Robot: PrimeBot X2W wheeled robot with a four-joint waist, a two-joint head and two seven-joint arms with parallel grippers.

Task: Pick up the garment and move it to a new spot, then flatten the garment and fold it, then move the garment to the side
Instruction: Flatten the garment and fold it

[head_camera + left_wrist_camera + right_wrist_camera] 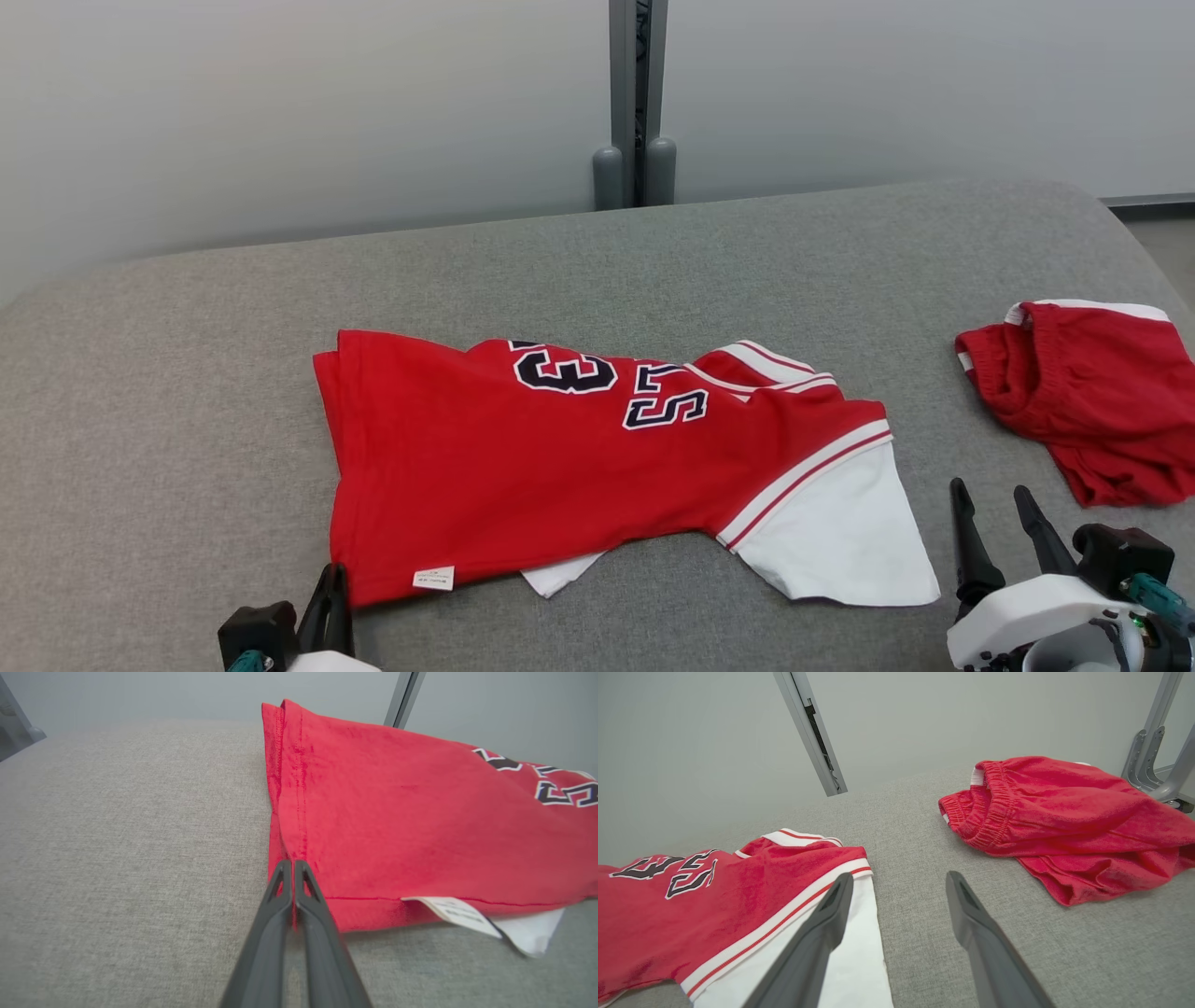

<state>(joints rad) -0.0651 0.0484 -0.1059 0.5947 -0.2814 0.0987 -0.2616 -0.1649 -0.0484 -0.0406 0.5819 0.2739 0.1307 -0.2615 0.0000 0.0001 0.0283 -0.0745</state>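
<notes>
Left gripper (293, 864) is pinched tight on the hem corner of the red jersey (523, 467). Right gripper (990, 490), fingers spread wide, sits just beside the jersey's white sleeve (840, 532), with the red shorts (1092, 401) beyond.

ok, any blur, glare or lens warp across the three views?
Head view: even soft light, no glare, jersey numerals crisp. Left wrist view: left gripper slightly soft up close, label print unreadable. Right wrist view: wide-angle lean on the post, right gripper blurs toward the bottom edge.
</notes>
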